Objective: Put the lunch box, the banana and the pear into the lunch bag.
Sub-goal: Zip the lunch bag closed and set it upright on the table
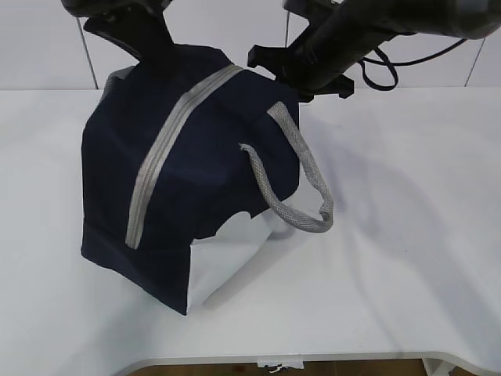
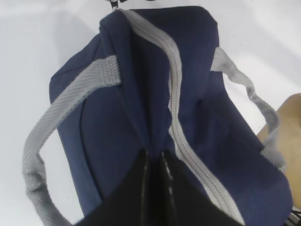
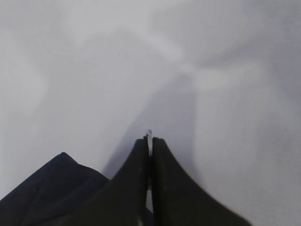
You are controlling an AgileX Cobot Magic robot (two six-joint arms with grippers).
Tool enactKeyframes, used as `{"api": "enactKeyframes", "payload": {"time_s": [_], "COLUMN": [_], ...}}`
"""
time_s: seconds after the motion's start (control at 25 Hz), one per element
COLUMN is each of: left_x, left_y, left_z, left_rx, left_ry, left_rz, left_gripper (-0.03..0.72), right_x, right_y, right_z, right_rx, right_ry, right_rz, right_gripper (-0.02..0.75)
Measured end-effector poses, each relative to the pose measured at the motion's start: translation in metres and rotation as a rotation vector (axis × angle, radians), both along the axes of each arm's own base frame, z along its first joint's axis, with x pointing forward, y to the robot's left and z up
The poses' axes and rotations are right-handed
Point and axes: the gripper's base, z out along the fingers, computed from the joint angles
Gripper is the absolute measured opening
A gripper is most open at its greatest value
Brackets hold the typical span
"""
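The lunch bag [image 1: 188, 188] is the landmark here: it stands on the white table [image 1: 407, 235], leaning, with its grey zipper [image 1: 168, 149] run shut along the top from the far edge down the near face. One grey handle [image 1: 301, 188] droops off the bag's right side; the other shows clearly only in the left wrist view, hanging off the opposite side.

The main risk, as I judge it, is that the bag is being held up rather than standing by itself. The left gripper [image 2: 154, 157] is pressed closed at the bag's near top ridge, apparently pinching a fold of the navy cloth just beside the zipper. If that pinch lets go or pulls sideways, the leaning bag could slump or tip toward its white end panel [image 1: 227, 262]. A pinch on loose cloth alone can also slip.

The right gripper [image 3: 150, 141] sits above and behind the bag's right shoulder, its fingers pressed together with at most something tiny and thin at the tips; what that is I cannot tell. If it is a zipper pull, a tug while the left side holds could drag the whole bag.

As for contents: with the zipper closed, the inside of the bag is hidden. The lunch box, the banana and the pear appear in none of the views, so I judge they may be inside, but that cannot be confirmed.
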Motion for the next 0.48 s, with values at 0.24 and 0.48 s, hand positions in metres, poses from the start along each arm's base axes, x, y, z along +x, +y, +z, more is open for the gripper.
{"api": "enactKeyframes", "payload": {"time_s": [0.24, 0.48], "left_x": [0.002, 0.022], "left_y": [-0.002, -0.015], "left_z": [-0.001, -0.032], "left_rx": [-0.02, -0.013], "left_ry": [-0.006, 0.058], "left_rz": [0.004, 0.009], "left_gripper": [-0.003, -0.003], "right_x": [0.003, 0.007], "right_y": [-0.002, -0.01], "right_z": [0.006, 0.001], "right_rx": [-0.004, -0.049], "right_ry": [-0.016, -0.02], "right_rz": [0.0, 0.0], "right_gripper": [0.001, 0.05]}}
